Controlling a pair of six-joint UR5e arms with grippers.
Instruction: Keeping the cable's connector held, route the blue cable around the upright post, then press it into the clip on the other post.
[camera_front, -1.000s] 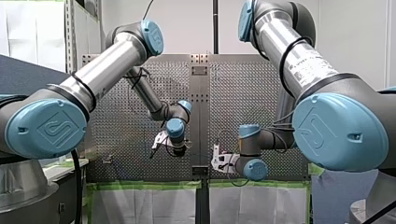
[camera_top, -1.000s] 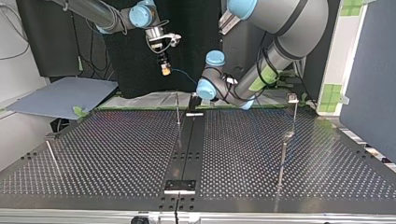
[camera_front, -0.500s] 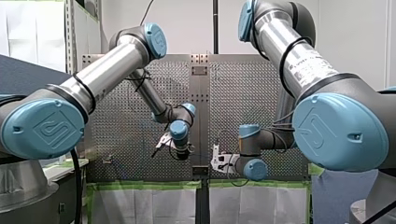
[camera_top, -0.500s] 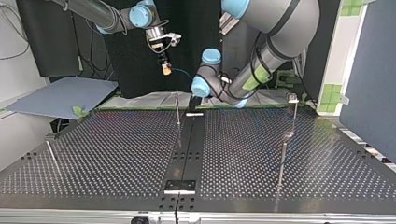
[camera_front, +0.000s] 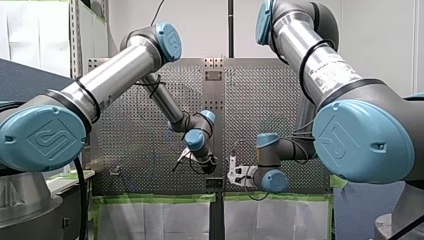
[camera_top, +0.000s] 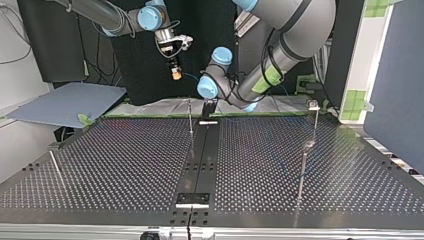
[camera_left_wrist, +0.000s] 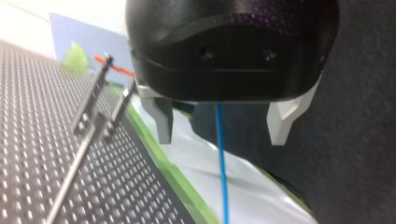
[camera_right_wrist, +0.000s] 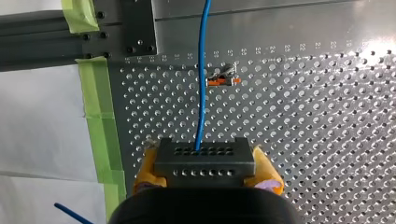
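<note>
The right gripper (camera_right_wrist: 205, 173) pinches the connector (camera_right_wrist: 204, 156). The blue cable (camera_right_wrist: 201, 70) runs loose between the spread fingers of the left gripper (camera_left_wrist: 220, 125), so it may slip free before rounding the post (camera_top: 190, 116).

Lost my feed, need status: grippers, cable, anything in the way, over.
Right gripper shut on connector. Left gripper open, blue cable running between its fingers. Upright post beside left gripper, cable not seen around it.
</note>
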